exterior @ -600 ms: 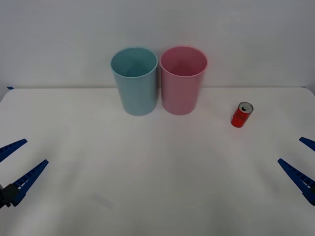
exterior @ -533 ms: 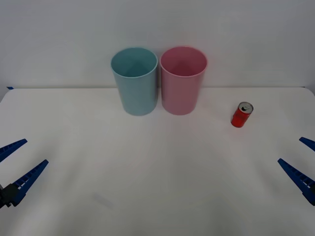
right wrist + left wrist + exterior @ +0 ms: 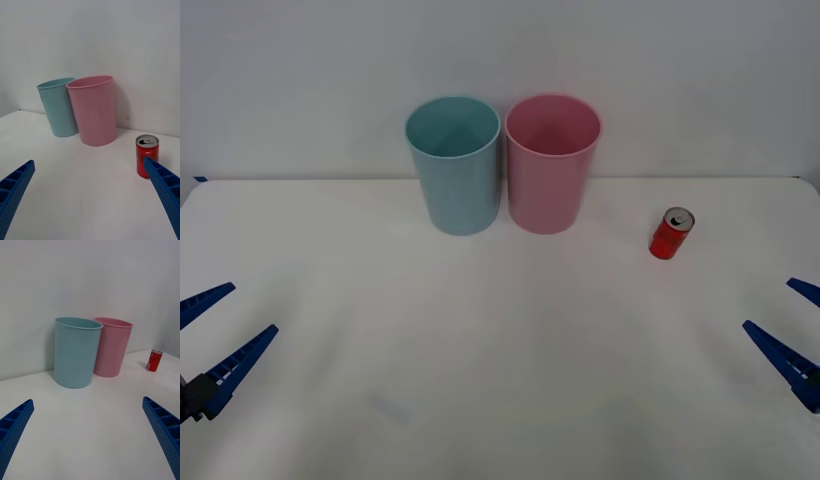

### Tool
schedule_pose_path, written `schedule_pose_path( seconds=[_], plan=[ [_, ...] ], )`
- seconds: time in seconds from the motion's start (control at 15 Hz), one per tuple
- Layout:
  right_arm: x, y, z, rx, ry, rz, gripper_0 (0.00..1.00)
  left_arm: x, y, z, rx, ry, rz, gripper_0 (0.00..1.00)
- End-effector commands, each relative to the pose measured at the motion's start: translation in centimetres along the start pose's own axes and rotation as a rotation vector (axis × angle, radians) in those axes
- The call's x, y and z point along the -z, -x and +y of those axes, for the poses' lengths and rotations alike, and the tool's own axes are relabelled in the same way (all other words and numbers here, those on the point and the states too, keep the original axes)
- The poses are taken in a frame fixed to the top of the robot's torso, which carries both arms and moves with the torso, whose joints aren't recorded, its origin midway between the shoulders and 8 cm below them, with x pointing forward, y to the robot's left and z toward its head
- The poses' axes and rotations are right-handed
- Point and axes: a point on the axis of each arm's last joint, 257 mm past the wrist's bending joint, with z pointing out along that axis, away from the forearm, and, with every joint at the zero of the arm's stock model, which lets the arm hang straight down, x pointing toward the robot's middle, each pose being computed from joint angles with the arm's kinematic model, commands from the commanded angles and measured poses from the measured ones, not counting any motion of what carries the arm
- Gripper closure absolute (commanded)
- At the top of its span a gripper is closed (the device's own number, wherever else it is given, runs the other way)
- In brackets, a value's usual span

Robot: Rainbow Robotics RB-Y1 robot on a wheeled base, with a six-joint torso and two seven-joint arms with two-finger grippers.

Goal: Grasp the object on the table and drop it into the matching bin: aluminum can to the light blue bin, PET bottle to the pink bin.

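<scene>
The red can stands upright toward the far right part of the white tabletop, apart from the pink bin, which stands just beside the light blue bin near the middle of the far edge. From here the likeliest trouble is a knocked-over can: it is small and light, and a finger that clips its side on the way in would probably tip it and send it rolling toward the right edge. A second risk lies in the drop, since the pink bin stands between the can and the light blue bin; a release made too soon would likely put the can in the wrong bin or bounce it off a rim. The right pincer hangs over the near right corner, its blue fingers spread wide, holding and touching nothing; in its wrist view the can sits beyond one fingertip. The left pincer waits over the near left corner, equally wide and empty.
</scene>
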Motion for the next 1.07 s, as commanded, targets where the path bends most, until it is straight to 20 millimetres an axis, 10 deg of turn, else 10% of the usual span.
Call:
schedule_pose_path(
  seconds=[0.07, 1.07],
  plan=[
    [-0.9, -1.9, -1.1, -0.007, -0.013, 0.016, 0.0, 0.0, 0.0, 0.0, 0.0, 0.0, 0.0, 0.0],
    [-5.6, -8.5, -6.3, 0.064, -0.257, 0.079, 0.0, 0.0, 0.0, 0.0, 0.0, 0.0, 0.0, 0.0]
  ],
)
